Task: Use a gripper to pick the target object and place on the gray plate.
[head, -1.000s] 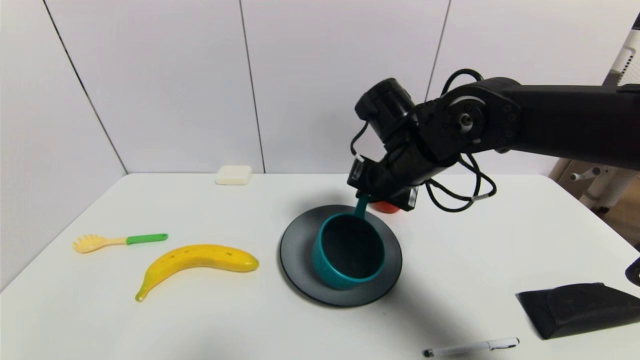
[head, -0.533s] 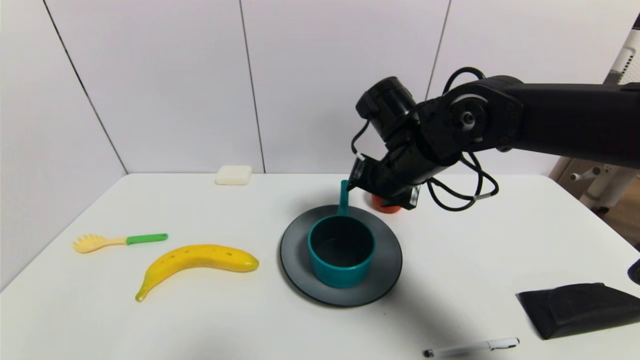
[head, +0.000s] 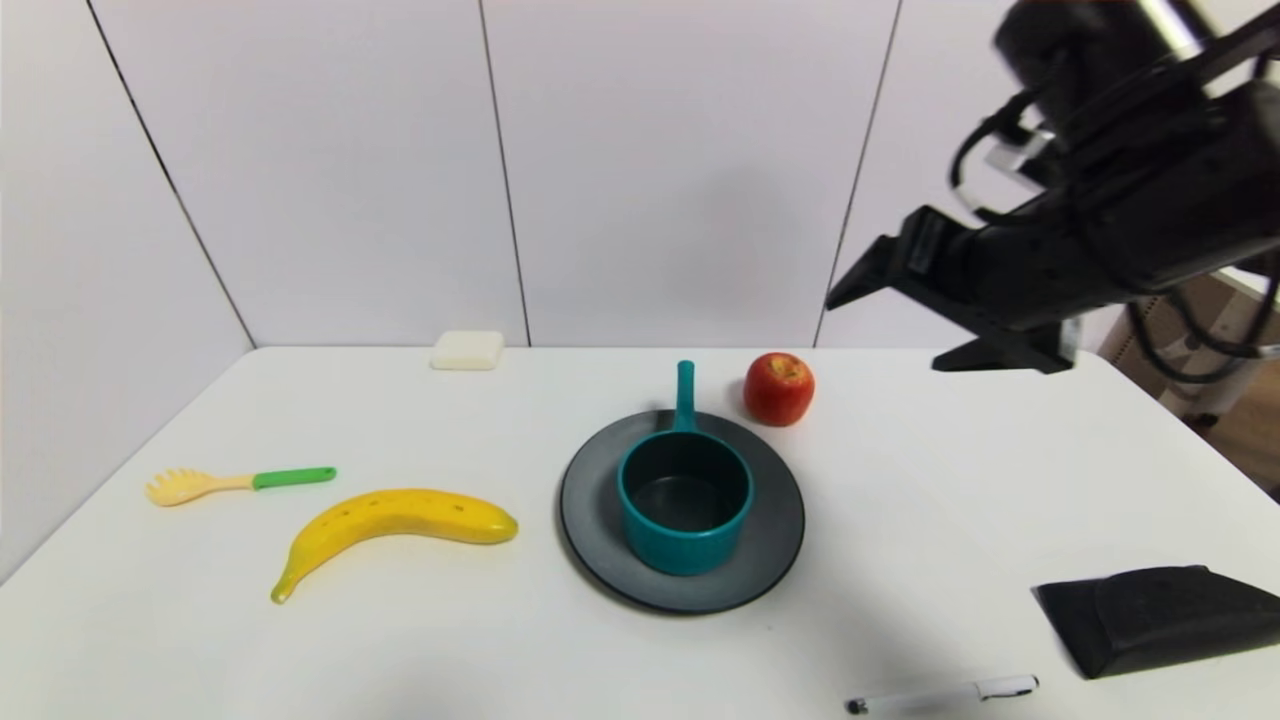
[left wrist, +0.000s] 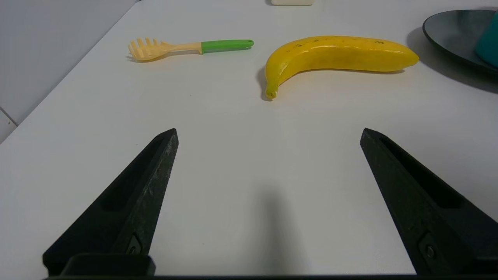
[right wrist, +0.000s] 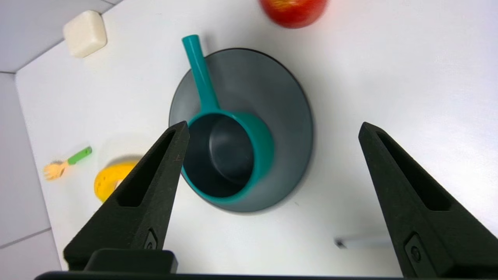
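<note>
head view: the teal saucepan (head: 685,505) sits upright on the gray plate (head: 600,540) at the middle of the white table (head: 950,480), its handle pointing toward the far wall. a red apple (head: 779,388) stands just beyond the plate's right rim, a banana (head: 395,522) and a pasta fork (head: 240,483) lie off to the left. the right gripper (head: 905,320) hangs high above the table's right side, fingers spread wide and empty.

left wrist view: the left gripper (left wrist: 268,134) hovers low over bare tabletop, jaws apart — banana beyond.

right wrist view: the right gripper looks down on saucepan and plate, both framed between its parted fingers (right wrist: 151,186) — nothing held.
</note>
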### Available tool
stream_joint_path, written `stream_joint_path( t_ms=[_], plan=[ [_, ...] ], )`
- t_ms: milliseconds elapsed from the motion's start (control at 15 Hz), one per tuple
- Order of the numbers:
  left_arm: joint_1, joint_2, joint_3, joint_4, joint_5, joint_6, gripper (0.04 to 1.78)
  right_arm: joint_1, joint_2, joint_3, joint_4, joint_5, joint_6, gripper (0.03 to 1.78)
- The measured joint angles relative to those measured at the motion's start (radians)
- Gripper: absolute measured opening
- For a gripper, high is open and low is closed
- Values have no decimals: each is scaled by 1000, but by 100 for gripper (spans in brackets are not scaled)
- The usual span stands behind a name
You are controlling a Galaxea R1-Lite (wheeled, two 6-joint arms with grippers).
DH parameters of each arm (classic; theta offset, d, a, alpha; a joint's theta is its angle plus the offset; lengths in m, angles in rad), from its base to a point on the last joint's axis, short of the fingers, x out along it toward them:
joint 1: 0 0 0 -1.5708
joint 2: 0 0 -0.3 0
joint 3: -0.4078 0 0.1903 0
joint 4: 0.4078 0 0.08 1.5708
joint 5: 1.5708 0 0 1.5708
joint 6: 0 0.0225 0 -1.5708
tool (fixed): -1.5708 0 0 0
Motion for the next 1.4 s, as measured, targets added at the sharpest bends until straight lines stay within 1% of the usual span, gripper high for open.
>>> stream_joint_path(
  t_ms=[133, 200, 267, 400, 467, 600, 733, 800, 933, 1000, 1200, 1400],
  plan=[
    [0, 0, 0, 0, 0, 0, 169, -39, -168, 116, 5, 3, -63, 156],
    [0, 0, 0, 0, 0, 0, 169, -66, -264, 192, 6, 10, -114, 158],
    [0, 0, 0, 0, 0, 0, 169, -102, -354, 267, 1, 18, -174, 160],
    [0, 0, 0, 0, 0, 0, 169, -207, -536, 452, -39, 41, -329, 162],
    [0, 0, 0, 0, -1, 0, 169, -260, -618, 551, -79, 50, -406, 163],
    [0, 0, 0, 0, -1, 0, 169, -351, -786, 762, -202, 59, -555, 165],
    [0, 0, 0, 0, -1, 0, 169, -408, -949, 964, -351, 63, -678, 167],
    [0, 0, 0, 0, 0, 0, 169, -425, -1026, 1053, -419, 64, -721, 167],
    [0, 0, 0, 0, 0, 0, 169, -453, -1181, 1223, -530, 64, -782, 168],
    [0, 0, 0, 0, -1, 0, 169, -467, -1251, 1288, -577, 63, -799, 168],
    [0, 0, 0, 0, 0, 0, 169, -514, -1443, 1442, -685, 60, -834, 169],
    [0, 0, 0, 0, 0, 0, 169, -529, -1596, 1585, -774, 61, -870, 169]
  ],
)
